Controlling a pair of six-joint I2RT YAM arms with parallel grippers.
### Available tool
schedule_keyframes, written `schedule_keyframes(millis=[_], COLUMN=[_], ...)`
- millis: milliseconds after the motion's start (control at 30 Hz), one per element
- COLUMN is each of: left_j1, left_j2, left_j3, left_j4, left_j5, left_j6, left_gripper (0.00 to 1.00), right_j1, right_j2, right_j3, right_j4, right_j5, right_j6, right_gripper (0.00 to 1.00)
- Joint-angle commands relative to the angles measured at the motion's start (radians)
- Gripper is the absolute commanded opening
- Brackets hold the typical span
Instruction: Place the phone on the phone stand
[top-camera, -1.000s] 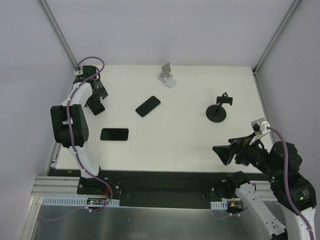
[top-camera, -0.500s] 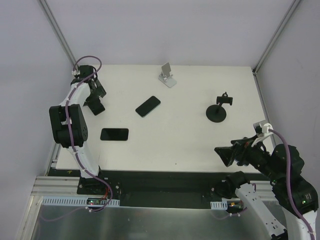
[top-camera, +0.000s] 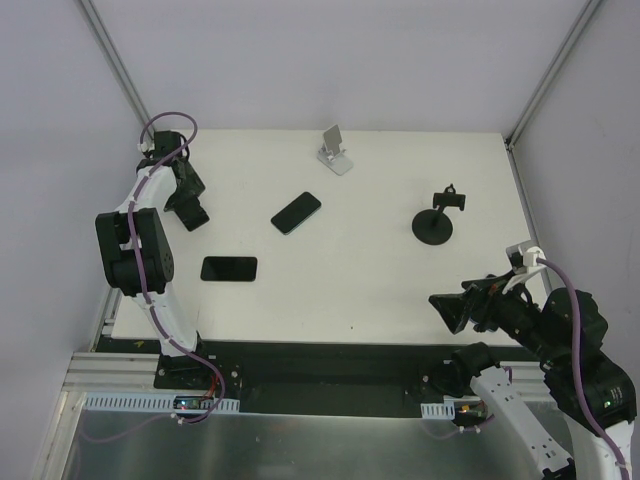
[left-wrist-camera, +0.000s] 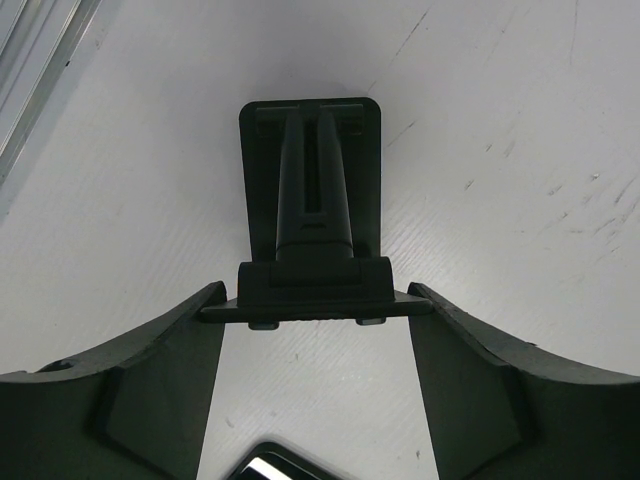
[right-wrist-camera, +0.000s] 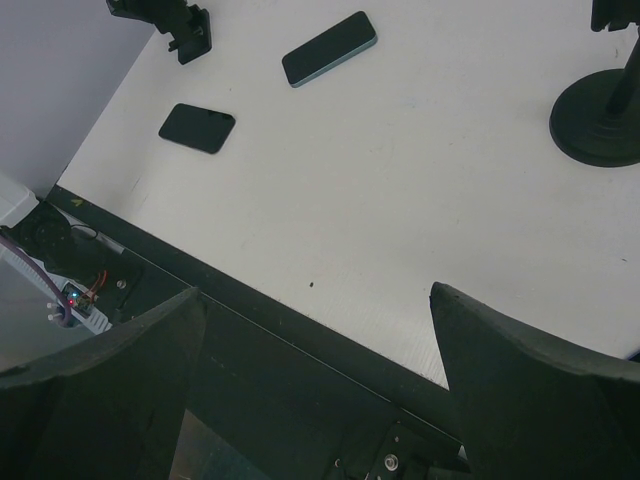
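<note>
Black folding phone stand sits between half-parted left fingers, long axis pointing away; grip cannot be confirmed (right fingers wide, empty).

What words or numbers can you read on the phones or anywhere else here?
None: no word, number, brand or sign can be read in any view.
The black phone and the blue-edged phone: dark screens, nothing written.
The black stand: plain, no label.
The small circuit board below the table edge: too small to read.
</note>
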Motion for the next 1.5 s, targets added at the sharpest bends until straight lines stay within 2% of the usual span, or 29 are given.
schedule_keyframes(millis=[0, 33, 133, 233, 267, 600, 667, 733, 1033, 1233, 1467], left_j1=[0.008, 0.008, 0.011, 0.020, 0.020, 0.034, 0.034, 0.040, 0.040, 0.041, 0.047], left_j2=[0.005, 0.007, 0.025, 0.079, 0.100, 0.359, 0.436, 0.468, 0.475, 0.465, 0.493], left_j3=[0.010, 0.015, 0.055, 0.148, 0.215, 0.663, 0.802, 0.869, 0.863, 0.881, 0.897], left_j4=[0.000, 0.002, -0.006, -0.061, -0.081, -0.332, -0.452, -0.480, -0.575, -0.581, -0.580], left_j5=[-0.053, -0.061, -0.073, -0.073, -0.075, -0.127, -0.151, -0.133, -0.228, -0.283, -0.233], left_j6=[-0.044, -0.065, -0.101, -0.156, -0.168, -0.368, -0.447, -0.504, -0.690, -0.707, -0.747], left_gripper=[0.43, 0.37, 0.33, 0.13, 0.00, 0.00, 0.00, 0.00, 0.00, 0.00, 0.00], right_j1=[0.006, 0.006, 0.006, 0.006, 0.006, 0.006, 0.006, 0.006, 0.006, 0.007, 0.007], right_j2=[0.001, 0.003, 0.009, 0.020, 0.027, 0.058, 0.067, 0.081, 0.086, 0.087, 0.079], right_j3=[-0.001, -0.001, -0.004, -0.003, -0.001, -0.001, -0.012, -0.014, -0.020, -0.024, -0.027], right_j4=[0.012, 0.012, 0.012, 0.012, 0.011, 0.006, 0.012, 0.015, 0.019, 0.020, 0.020], right_j5=[0.004, 0.009, 0.017, 0.030, 0.033, 0.081, 0.087, 0.089, 0.102, 0.096, 0.109], right_j6=[-0.005, -0.007, -0.007, -0.008, -0.008, -0.034, -0.033, -0.028, -0.025, -0.017, -0.017], right_gripper=[0.96, 0.96, 0.96, 0.96, 0.96, 0.96, 0.96, 0.96, 0.96, 0.96, 0.96])
